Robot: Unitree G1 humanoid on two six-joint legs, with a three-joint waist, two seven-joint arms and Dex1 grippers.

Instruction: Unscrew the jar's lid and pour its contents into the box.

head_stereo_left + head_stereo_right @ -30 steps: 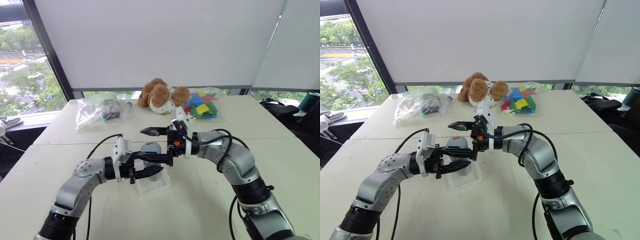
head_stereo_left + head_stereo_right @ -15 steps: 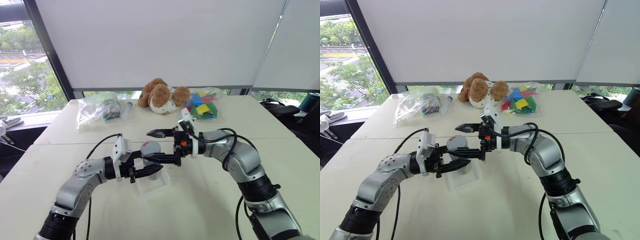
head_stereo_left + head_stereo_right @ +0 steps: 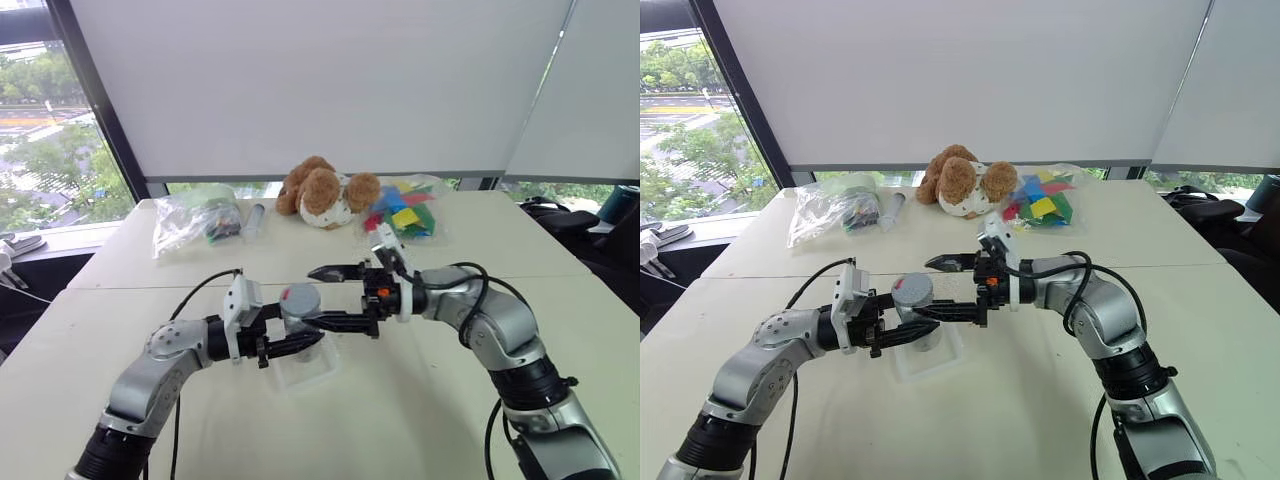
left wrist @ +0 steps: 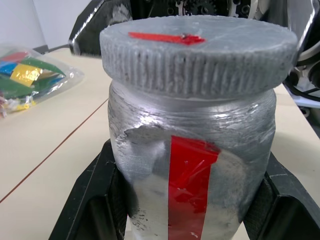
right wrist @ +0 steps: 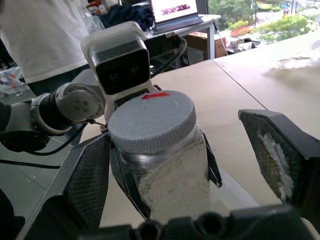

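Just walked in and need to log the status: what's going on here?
The left gripper is shut on the jar, holding it upright just above the box on the table. The lid is on the jar. The right gripper is open, level with the lid, its fingers either side of it but not touching it. Nothing has been poured yet.

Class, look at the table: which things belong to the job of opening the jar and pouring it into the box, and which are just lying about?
Belong to the job: jar, lid, box, left gripper shut on the jar, open right gripper.

Lying about: teddy, bag of coloured blocks, clear bag, tube.
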